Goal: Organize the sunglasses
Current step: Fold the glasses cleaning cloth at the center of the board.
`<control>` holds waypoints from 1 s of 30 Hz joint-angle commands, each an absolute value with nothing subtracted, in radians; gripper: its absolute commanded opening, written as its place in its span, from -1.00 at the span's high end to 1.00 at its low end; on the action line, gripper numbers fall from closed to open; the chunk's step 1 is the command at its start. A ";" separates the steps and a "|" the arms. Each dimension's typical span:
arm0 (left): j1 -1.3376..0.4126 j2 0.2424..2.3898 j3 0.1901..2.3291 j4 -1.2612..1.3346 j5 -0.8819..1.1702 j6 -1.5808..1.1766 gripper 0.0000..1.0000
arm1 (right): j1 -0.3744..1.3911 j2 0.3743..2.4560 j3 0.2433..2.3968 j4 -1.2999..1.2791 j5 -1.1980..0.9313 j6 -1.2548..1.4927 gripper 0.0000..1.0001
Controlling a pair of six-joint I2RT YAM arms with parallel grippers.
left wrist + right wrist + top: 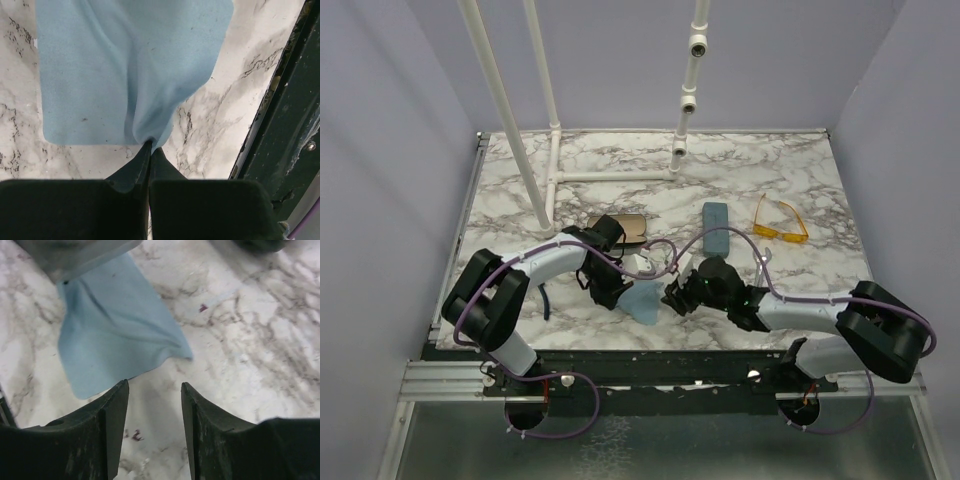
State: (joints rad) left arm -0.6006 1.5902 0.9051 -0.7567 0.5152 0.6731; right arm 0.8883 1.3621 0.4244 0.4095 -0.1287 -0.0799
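The left jaws are pinching shut on the blue cloth (130, 70); the right jaws are standing half open, empty. The yellow sunglasses (780, 220) are lying loose on the counter (800, 170), apart from the case (716, 228), so I judge most work is remaining.

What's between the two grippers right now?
A blue cloth: the left gripper pinches its edge, and the right gripper stands open just short of it. The top view shows this.
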 commanded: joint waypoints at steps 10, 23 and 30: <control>-0.606 1.554 0.918 -0.746 0.560 0.658 1.00 | 1.170 1.469 0.290 0.848 0.011 -0.085 -0.40; -0.585 1.543 0.947 -0.768 0.608 0.651 1.00 | 1.184 1.652 0.372 0.945 0.020 -0.164 -0.34; -0.575 1.543 0.950 -0.774 0.617 0.655 1.00 | 1.184 1.665 0.390 0.910 0.075 -0.129 0.00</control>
State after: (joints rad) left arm -0.5858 1.5482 0.9279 -0.7589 0.5705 0.6510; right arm 1.1782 1.6463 0.3771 0.9234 0.0139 -0.1417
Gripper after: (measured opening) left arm 0.003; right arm 0.533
